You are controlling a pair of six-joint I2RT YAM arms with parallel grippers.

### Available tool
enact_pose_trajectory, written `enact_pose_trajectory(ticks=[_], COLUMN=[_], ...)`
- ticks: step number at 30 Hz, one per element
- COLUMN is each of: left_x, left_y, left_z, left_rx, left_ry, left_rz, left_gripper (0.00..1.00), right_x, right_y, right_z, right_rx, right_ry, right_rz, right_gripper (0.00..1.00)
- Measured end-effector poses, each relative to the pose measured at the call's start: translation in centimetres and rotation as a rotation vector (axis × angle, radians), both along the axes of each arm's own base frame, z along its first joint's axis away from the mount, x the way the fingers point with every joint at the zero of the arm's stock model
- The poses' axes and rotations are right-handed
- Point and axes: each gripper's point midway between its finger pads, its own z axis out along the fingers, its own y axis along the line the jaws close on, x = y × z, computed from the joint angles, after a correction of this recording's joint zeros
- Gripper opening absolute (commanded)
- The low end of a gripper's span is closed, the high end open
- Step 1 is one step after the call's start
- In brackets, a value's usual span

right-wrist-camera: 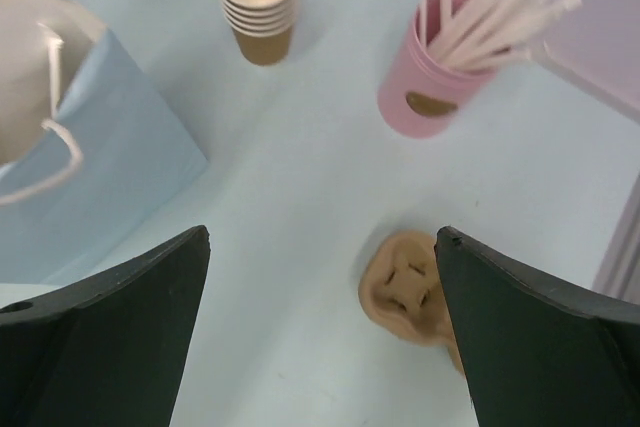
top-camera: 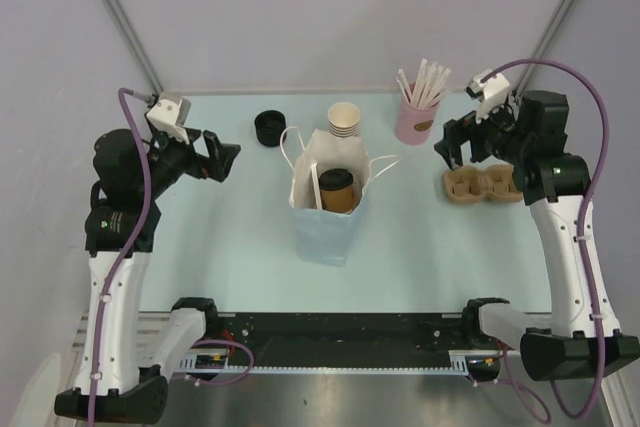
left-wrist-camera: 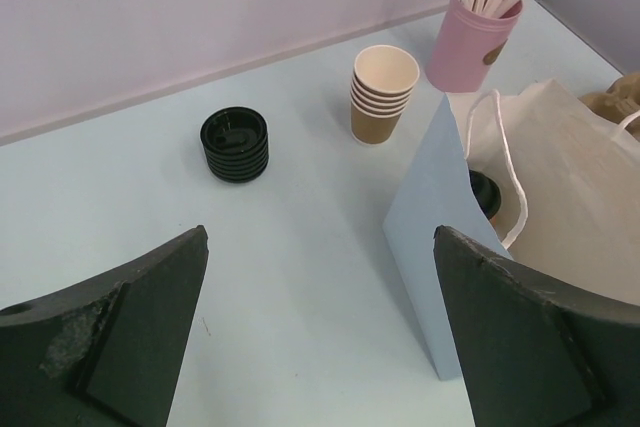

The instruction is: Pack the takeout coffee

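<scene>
Takeout coffee (top-camera: 337,187): one, in one bag (top-camera: 322,232); one cup stack (top-camera: 344,119).

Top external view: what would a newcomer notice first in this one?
The pale blue paper bag stands open in the middle of the table, with the lidded takeout coffee upright inside it. On either side, the left hand and right hand hang open and empty above the surface. At the back right, a pink cup bristles with white sticks.
</scene>
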Motion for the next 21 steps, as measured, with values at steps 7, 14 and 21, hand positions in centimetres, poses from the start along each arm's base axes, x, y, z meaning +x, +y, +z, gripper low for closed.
enact_pose_trajectory(ticks=[7,14,21], left_x=[0.5,0.4,-2.6], left_y=[1.1,3.6,4.6], left_z=[2.1,-0.5,-5.3], left_rx=[0.07,0.198,0.224], left_ry=[-0.033,-0.017,-0.007], left_rz=[0.042,0.136,0.179], left_gripper=[1.0,1.0,1.0], right_x=[-3.6,-7.6,-8.4], right_y=[-2.3,-2.5,-3.1], right_z=[1.8,5.4,3.3], right_rx=[0.008,0.119,0.236], right_ry=[-0.077,-0.255,-0.255], right_rz=[-0.087,-0.145,-0.189], right_gripper=[1.0,1.0,1.0])
